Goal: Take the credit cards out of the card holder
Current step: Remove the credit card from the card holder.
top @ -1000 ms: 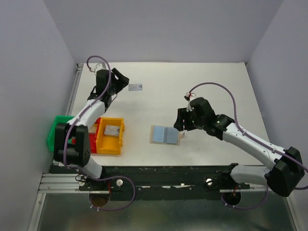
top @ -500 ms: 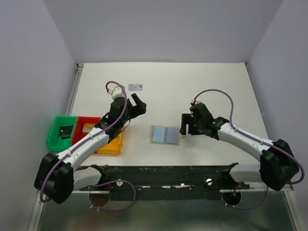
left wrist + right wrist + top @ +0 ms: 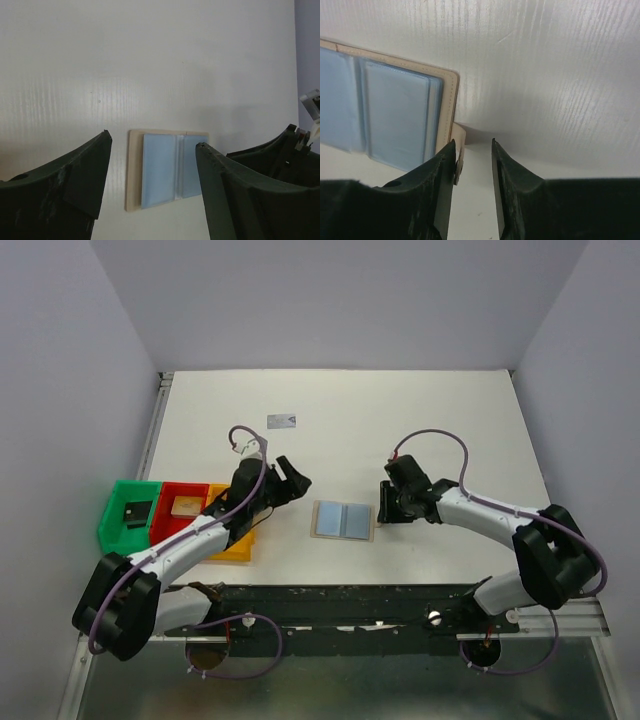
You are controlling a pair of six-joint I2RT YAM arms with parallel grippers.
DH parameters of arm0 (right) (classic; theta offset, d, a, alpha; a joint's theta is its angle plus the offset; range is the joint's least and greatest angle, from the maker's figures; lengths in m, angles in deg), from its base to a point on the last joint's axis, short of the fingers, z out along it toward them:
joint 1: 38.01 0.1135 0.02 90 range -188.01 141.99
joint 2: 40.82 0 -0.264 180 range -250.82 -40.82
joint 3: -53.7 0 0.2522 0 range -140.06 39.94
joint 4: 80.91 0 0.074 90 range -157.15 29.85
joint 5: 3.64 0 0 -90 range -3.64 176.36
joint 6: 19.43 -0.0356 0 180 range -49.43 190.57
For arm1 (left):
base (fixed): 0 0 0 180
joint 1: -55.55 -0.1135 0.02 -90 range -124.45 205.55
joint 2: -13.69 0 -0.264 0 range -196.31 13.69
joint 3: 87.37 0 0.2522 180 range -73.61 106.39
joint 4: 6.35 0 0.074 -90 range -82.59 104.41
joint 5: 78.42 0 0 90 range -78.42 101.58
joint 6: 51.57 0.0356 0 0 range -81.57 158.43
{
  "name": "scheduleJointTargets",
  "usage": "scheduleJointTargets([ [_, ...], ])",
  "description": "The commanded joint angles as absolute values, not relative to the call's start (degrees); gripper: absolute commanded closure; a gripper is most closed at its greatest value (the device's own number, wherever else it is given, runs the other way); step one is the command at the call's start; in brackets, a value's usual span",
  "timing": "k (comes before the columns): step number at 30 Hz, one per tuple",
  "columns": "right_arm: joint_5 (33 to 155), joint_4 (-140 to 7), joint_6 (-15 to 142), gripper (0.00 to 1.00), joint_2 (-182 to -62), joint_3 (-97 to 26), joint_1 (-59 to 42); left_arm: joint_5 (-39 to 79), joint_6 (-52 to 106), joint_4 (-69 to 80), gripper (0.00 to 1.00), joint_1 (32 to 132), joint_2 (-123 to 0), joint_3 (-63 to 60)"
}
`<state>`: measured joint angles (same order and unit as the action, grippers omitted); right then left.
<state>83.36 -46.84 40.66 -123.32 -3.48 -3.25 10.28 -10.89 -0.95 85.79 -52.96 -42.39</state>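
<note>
Card holder point(image 3: 395, 117), centre-left: glossy light-blue plastic sleeves, stitched tan leather-like border. Table point(image 3: 560, 65): matt white, finely ribbed sheet. Fingers point(image 3: 520, 200), lower edge: dark, matt, scuffed plastic.

Layout on the table point(image 3: 450, 420)
The card holder point(image 3: 343, 520) is laid between the left gripper point(image 3: 298, 478) and right gripper point(image 3: 381, 512); bins point(image 3: 180, 486) are set at the left edge, one card point(image 3: 282, 421) behind.

Open table point(image 3: 430, 410) lies beyond the card holder point(image 3: 343, 519); the right pincer point(image 3: 473, 144) crowds its right edge.

Lab test cell: bare walls point(image 3: 330, 300) box table point(image 3: 440, 410)
</note>
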Motion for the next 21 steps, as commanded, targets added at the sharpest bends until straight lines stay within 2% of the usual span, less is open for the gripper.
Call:
scheduleJointTargets([
  [1, 85.57, -48.61, 41.30, 0.60, -126.50, -5.50, -3.74, 16.23, -11.67, -5.24, 0.22, 87.01, -55.65, -42.24],
  [4, 86.01, -48.96, 41.57, 0.69, -127.91, -5.94, -3.82, 18.08, -10.19, -5.16, 0.25, 87.80, -57.32, -41.36],
  [10, 88.56, -50.80, 42.18, 1.00, -126.52, -5.06, -3.82, 20.45, -5.62, -2.87, 0.26, 90.00, -60.49, -38.11],
  [21, 95.50, -55.46, 46.40, 1.00, -120.01, -1.11, -3.82, 24.32, -1.04, -0.77, 0.32, 93.43, -67.25, -32.75],
])
